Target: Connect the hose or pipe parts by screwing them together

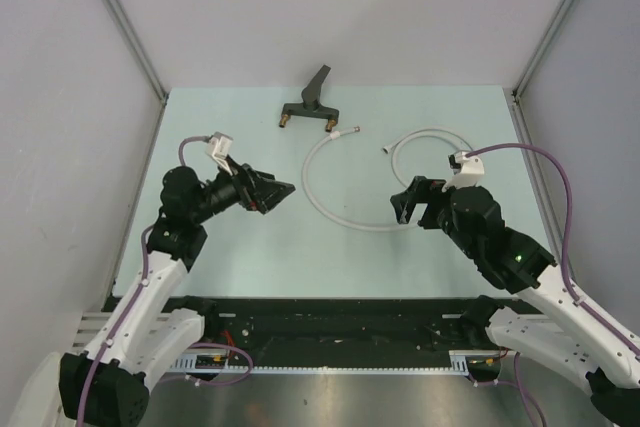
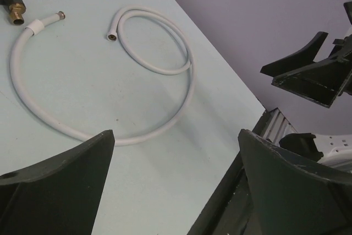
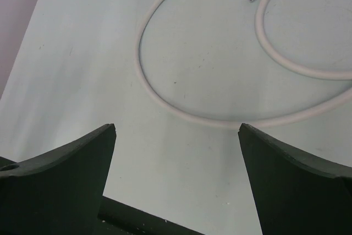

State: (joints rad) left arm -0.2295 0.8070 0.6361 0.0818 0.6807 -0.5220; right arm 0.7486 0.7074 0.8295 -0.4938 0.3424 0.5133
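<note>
The dark grey tap fitting (image 1: 308, 105) lies at the back middle of the table, lever pointing away, brass ends toward me; a corner of it shows in the left wrist view (image 2: 12, 1). The white hose (image 1: 306, 182) lies loose in two curves. One end connector (image 1: 349, 132) rests just right of the tap's brass end, not joined to it. The other end (image 1: 386, 148) lies free just left of the right loop. My left gripper (image 1: 276, 191) hovers open to the left of the hose (image 2: 139, 138). My right gripper (image 1: 412, 208) is open just over the hose's near curve (image 3: 174, 110). Neither holds anything.
Grey walls close the table (image 1: 230, 247) in on the left, back and right. A black rail (image 1: 330, 312) runs along the near edge. Purple cables (image 1: 555, 172) trail from both wrists. The right gripper's fingers (image 2: 313, 75) show in the left wrist view.
</note>
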